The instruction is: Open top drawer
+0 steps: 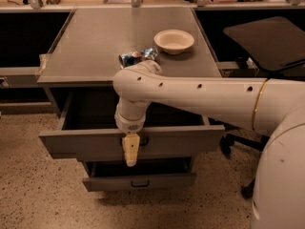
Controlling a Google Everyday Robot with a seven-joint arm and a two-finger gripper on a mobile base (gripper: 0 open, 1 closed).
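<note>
Camera view: hand at open top drawer, grip unclear; bowl on table

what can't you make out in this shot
Camera view:
- top drawer: handle mostly hidden behind the claw hanging at the front's centre.
- drawer interior: dark, partly blocked by the arm.
- crumpled packet on the cabinet top: too blurred to identify.

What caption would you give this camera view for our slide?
Robot hand hangs at the front of the open top drawer.
</note>
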